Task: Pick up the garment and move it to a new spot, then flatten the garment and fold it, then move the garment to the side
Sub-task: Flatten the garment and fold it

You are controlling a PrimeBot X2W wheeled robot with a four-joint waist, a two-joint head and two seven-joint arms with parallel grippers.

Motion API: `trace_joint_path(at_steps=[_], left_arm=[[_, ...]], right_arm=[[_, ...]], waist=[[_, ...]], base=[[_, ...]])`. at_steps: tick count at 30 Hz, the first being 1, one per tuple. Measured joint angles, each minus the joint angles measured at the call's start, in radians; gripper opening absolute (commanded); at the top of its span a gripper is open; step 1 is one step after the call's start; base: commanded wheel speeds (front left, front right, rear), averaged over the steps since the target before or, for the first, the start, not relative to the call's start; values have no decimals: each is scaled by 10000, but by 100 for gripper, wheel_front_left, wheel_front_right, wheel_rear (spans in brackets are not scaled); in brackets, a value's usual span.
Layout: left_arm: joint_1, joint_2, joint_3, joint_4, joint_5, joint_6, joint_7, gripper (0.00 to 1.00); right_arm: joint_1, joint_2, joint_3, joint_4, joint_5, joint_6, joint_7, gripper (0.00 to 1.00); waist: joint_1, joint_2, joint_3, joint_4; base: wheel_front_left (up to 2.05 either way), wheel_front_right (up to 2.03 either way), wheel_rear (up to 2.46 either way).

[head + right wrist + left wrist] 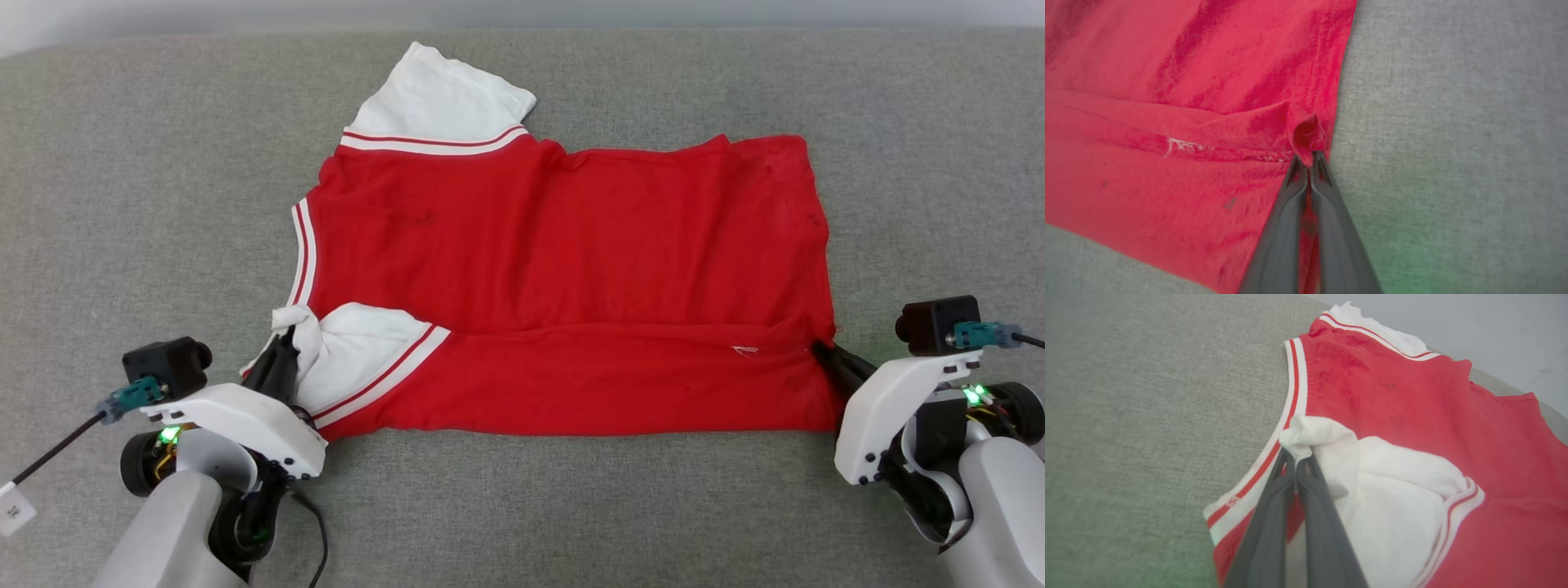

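We see the garment [563, 269] lying spread on the grey cloth-covered worktop [122, 163], near the middle of the head view. Its long axis runs across us from left to right, with the neckline and sleeves at our left end and the hem at our right end. The far white sleeve [441, 94] points away from us and a little rightward, flat on the cloth. The near long edge is folded up over the body, making a red band along the side closest to us, and the near white sleeve [359, 347] lies turned in on top of the red. Our left gripper [282, 339] sits at the near left corner, its jaws pressed together on a bunched tip of that near sleeve. Our right gripper [820, 349] sits at the near right corner, its jaws shut tight on a small pucker of red fabric at the hem edge, where the folded band ends.
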Motion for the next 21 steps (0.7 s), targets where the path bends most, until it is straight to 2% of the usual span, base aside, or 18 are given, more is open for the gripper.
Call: trace_joint_path(at_steps=[1,7,13,15,21], left_arm=[[-45,-61,-21,173,-15,-75,-25,100],[-285,-92,67,863,-140,-351,-293,100],[-269,380,251,721,-301,-431,-157,100],[-105,842,270,-25,-364,-291,500,100],[333,1887,65,-1369,-529,94,2504,100]], right_arm=[[-56,8,84,121,21,0,-132,100],[-107,123,336,297,280,2,-1522,100],[271,286,-40,-518,261,0,-3133,100],[781,487,-500,-1185,-19,-2,-3392,100],[1552,880,-989,-2184,-368,-2,-3066,100]], waist=[[0,0,-3,-10],[0,0,-201,-90],[0,0,-698,-232],[-1,0,-1139,-347],[-2,0,-1605,-578]], base=[[0,0,0],[0,0,0],[0,0,0],[0,0,0],[0,0,0]])
